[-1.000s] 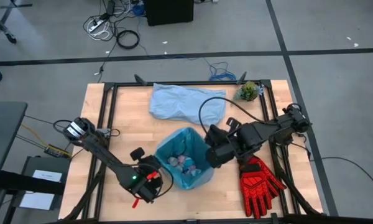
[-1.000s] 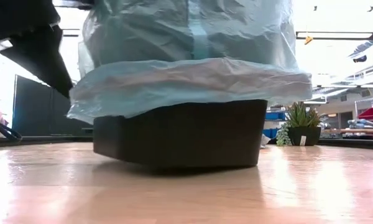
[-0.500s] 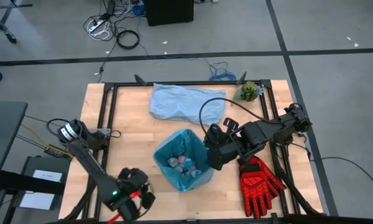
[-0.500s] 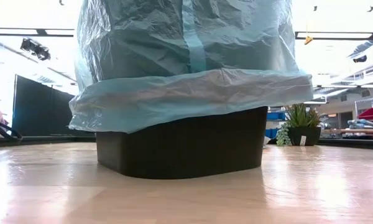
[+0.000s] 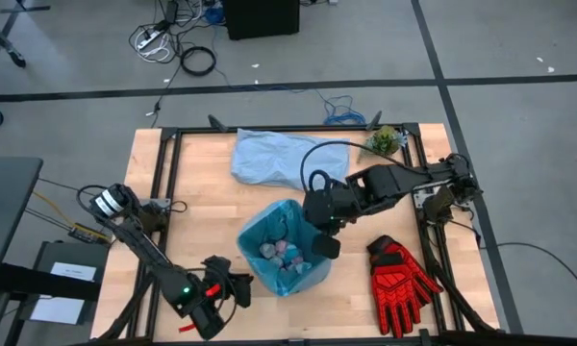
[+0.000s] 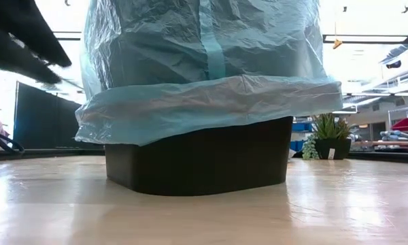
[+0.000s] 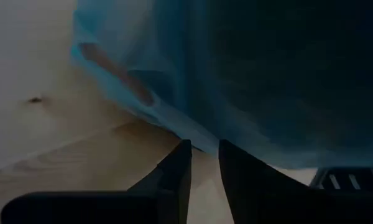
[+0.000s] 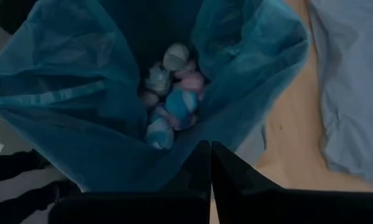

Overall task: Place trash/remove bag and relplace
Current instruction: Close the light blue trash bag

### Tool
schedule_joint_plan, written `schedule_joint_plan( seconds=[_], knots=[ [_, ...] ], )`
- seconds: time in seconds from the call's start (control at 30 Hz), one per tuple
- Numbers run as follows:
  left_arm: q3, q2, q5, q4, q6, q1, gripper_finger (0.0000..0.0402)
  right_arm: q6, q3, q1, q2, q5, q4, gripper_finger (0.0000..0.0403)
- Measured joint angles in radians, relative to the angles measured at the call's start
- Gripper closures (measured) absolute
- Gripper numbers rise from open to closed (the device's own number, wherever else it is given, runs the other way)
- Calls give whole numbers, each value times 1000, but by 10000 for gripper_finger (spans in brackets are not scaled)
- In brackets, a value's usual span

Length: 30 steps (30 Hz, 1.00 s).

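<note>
Left claw point(image 5: 233, 288) low at the near counter point(image 5: 202, 207) edge, just beside the bin's near-left corner, fingers point(image 7: 177, 168) pinched to a narrow slit, nothing between them. Black bin point(image 6: 197, 156) stands upright mid-counter, lined with the cyan bag point(image 5: 303, 279); bag rim folded over and draped down the outer walls. Trash wads point(image 8: 171, 109), pink, light blue and white, lie piled at the bottom inside the bag. Right claw point(image 5: 325, 242) hangs over the bin's right rim, pointing down into the opening, fingers point(image 8: 196, 168) nearly touching, holding nothing. Red glove point(image 5: 401, 276) right of the bin. Pale grey-blue bag point(image 5: 284, 159) lies flat behind. Small plant point(image 5: 384, 141) at far right corner.
</note>
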Motion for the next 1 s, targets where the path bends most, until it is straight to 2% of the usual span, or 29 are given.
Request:
schedule_joint_plan(
  seconds=[0.17,0.4,0.67,0.8,1.0],
  knots=[
    [-91,-2,-34,129,3,23,304,-34,0,-4,-19,-3,-58,378],
    [-164,-28,-30,153,11,30,284,-39,0,-15,-55,9,-99,347],
    [-261,-136,-63,130,17,35,274,-40,0,-23,-81,9,-105,335],
    [-322,-193,-83,194,14,47,274,-40,0,-24,-81,12,-117,329],
    [-342,-197,-40,258,13,46,274,-39,0,-26,-81,11,-116,323]
  ],
)
